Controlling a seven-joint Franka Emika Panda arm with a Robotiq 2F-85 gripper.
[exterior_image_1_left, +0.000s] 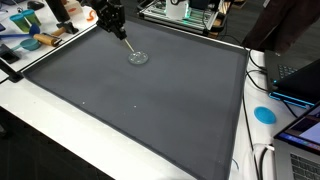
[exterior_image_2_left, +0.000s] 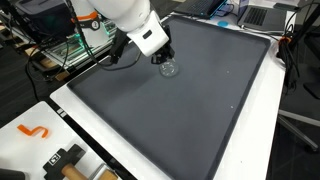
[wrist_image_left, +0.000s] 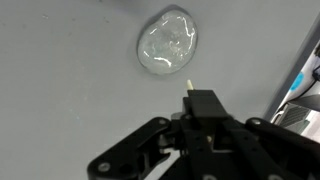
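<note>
The tool (wrist_image_left: 203, 102) had its fingers drawn narrow, pinched on a thin stick (wrist_image_left: 188, 82) whose pale tip poked out ahead of them in the wrist view. In an exterior view the same stick (exterior_image_1_left: 124, 42) slanted down from the tool (exterior_image_1_left: 113, 20) toward the mat.

Just beyond the tip lay a clear blob (wrist_image_left: 167, 42), round and glassy. A narrow strip of bare mat showed between tip and edge, so the two looked apart, though only just. Both exterior views placed the clear blob (exterior_image_1_left: 137, 57) flat on the dark mat (exterior_image_1_left: 150, 110), near one edge of it, with the tool (exterior_image_2_left: 165, 55) hanging right over the clear blob (exterior_image_2_left: 168, 68).

As a judgement, the grip on the stick was done and the stick had been brought to the blob. Contact between them was not yet made, and the blob sat level.

Further out, the mat covered most of the white worktop (exterior_image_2_left: 95, 140). An orange hook (exterior_image_2_left: 33, 130) lay on a separate white table beside it, and a blue disc (exterior_image_1_left: 264, 113) lay on the worktop beside a laptop (exterior_image_1_left: 300, 75).
</note>
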